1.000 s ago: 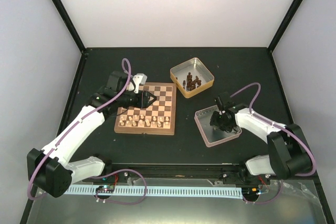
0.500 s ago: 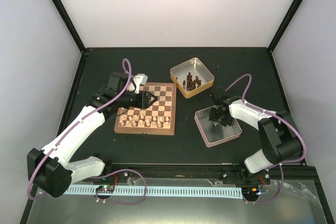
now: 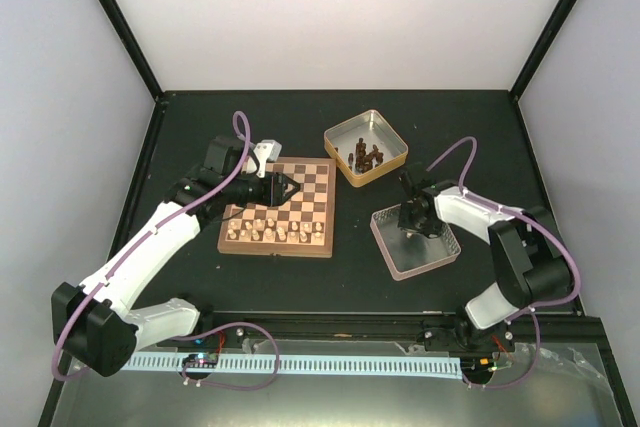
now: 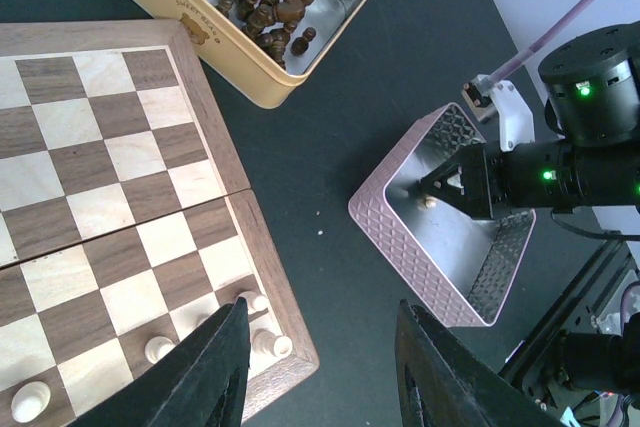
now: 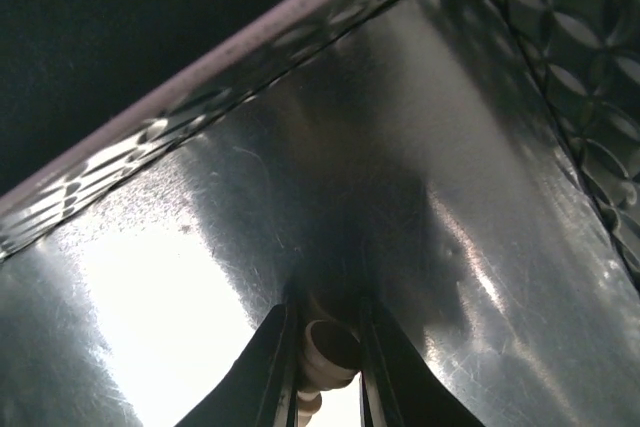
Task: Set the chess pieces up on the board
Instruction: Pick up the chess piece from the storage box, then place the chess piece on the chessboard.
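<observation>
The pale chess piece [image 5: 325, 347] is cut off at 6 o'clock, its kind indeterminate. The board [image 4: 100, 197] is cut off at 9 and 6 o'clock. The yellow tin [image 4: 205, 42] is cut off at 12 o'clock.

We see a lab test cell: plain white wall panels [image 3: 340, 17] in black metal framing [image 3: 115, 22] enclose a black surface [image 3: 250, 122].

**Dark table, three things on it**

The black table [image 3: 200, 127] carries the checkered wooden board [image 3: 318, 182], lying flat. A yellow tin [image 3: 382, 169] sits near the board's far right corner. A pink tin [image 3: 430, 267] lies to the board's right, apart from it.
</observation>
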